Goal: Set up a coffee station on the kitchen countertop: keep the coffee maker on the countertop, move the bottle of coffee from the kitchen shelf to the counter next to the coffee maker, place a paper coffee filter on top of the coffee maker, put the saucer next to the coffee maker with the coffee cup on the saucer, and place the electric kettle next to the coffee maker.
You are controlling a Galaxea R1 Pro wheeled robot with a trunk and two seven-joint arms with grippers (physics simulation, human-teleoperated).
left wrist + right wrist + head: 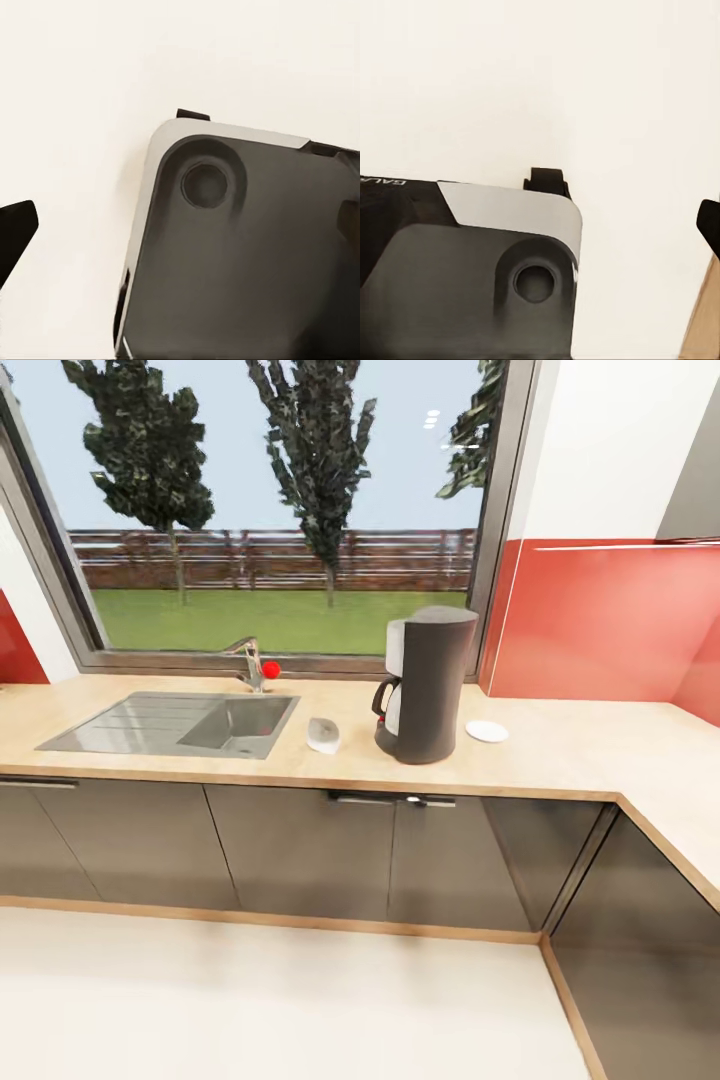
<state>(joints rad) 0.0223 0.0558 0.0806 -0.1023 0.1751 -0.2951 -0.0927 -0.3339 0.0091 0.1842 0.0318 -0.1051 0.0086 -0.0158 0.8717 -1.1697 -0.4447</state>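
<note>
The coffee maker stands upright on the kitchen countertop, right of the sink, its carafe handle facing left. The saucer lies bare on the worktop just right of it. A paper coffee filter lies on the worktop between the sink and the machine. The bottle of coffee, the coffee cup and the electric kettle are out of view. My left gripper hangs open over my own dark base, one fingertip at each side. My right gripper also looks open, with one fingertip showing at the frame's edge.
A grey steel sink with a tap is set into the worktop at the left. Glossy grey cabinets run below, turning a corner at the right. A window and red wall panels stand behind. Pale floor lies before me.
</note>
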